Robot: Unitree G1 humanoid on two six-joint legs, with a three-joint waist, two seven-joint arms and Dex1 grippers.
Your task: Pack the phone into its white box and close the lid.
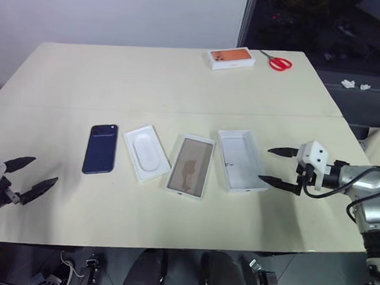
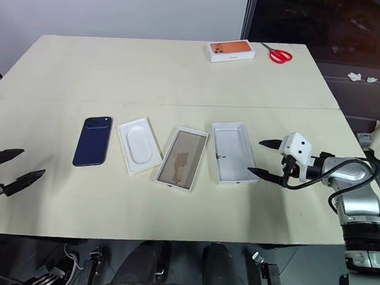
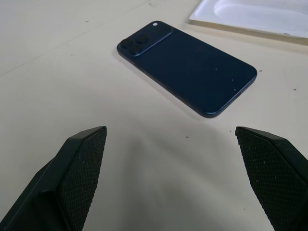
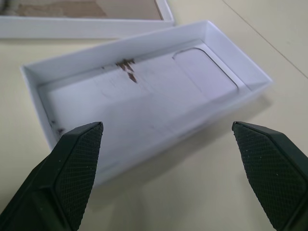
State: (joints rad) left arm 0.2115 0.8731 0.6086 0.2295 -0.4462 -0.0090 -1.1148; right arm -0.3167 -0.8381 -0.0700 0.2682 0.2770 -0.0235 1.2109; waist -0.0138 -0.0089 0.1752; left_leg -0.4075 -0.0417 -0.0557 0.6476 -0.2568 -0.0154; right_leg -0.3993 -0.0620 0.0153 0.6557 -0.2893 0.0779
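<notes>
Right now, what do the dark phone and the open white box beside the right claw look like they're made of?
The phone looks like glass or polished plastic: its dark blue back is smooth and faintly shiny, with dust specks showing. The open white box, likely the lid lying upside down, looks like matte cardboard: thin folded walls, dull surface, small brown scuffs inside.

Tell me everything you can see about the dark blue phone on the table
The phone is a slim dark navy slab with rounded corners and a glossy back that faces up. A raised camera cluster with a small pale dot beside it sits in its far corner. It lies flat on the cream table, apart from the white tray beside it. Nothing touches it; the open left gripper is aimed at it, short of contact.
</notes>
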